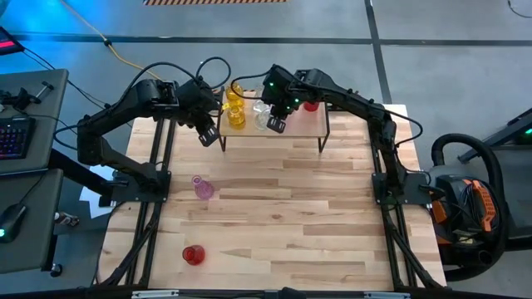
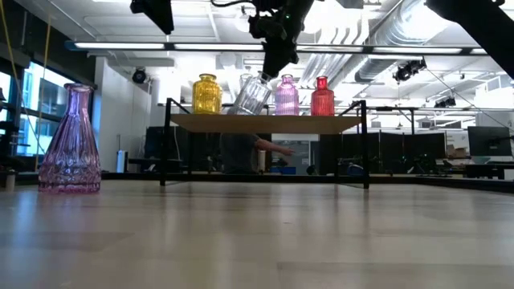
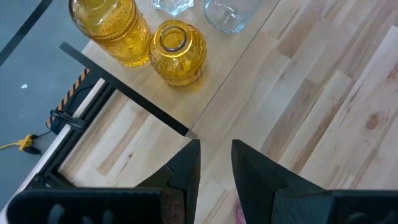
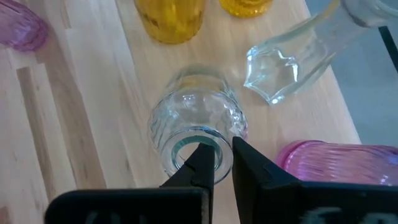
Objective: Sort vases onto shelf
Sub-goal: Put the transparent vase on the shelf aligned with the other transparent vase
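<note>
While the left gripper [image 1: 209,133] hangs just off the shelf's [image 1: 307,124] left end, the overhead view puts the right gripper [image 1: 274,120] over the shelf by a clear vase [image 1: 262,116]. Two yellow vases [image 1: 235,110] sit at the shelf's left end, a pink vase [image 1: 203,188] stands on the table [image 1: 332,216] and a red vase [image 1: 193,254] near its front edge.

From table height, that clear vase [image 2: 253,94] is tilted on the shelf [image 2: 265,123], its neck up in the right gripper [image 2: 273,64], between a yellow vase [image 2: 206,95] and a pink one [image 2: 287,95] next to a red one [image 2: 322,96].

Left wrist cam: fingers [image 3: 186,168] slightly apart, holding nothing, the yellow vases [image 3: 177,53] beyond.

Right wrist cam: fingers [image 4: 249,168] pinch the rim of the clear vase [image 4: 196,124], one inside its mouth. A second clear vase [image 4: 298,56] is just beside it.
</note>
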Robot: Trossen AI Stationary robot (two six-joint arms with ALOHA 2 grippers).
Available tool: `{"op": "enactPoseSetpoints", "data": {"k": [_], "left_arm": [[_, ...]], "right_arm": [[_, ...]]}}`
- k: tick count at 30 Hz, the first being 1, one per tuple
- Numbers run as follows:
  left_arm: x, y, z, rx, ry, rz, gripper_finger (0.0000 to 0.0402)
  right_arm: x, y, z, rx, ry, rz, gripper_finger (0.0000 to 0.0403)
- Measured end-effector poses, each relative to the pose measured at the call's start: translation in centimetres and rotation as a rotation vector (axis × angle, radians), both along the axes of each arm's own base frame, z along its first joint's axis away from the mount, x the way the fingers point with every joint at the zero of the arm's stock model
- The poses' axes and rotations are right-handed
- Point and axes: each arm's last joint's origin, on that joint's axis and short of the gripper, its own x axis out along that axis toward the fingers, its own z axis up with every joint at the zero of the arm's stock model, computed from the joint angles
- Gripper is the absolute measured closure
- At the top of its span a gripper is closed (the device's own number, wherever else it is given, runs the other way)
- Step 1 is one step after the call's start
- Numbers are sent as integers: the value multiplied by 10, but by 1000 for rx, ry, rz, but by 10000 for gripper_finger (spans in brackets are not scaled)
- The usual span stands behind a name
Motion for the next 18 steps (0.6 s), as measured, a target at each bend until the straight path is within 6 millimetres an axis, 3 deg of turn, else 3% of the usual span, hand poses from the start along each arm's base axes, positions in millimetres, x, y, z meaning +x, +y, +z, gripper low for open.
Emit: {"op": "enactPoseSetpoints", "data": {"k": [18], "left_arm": [[0, 0, 0, 0, 0, 0, 319]], "right_arm": [[2, -1, 0, -10, -13, 6, 383]]}}
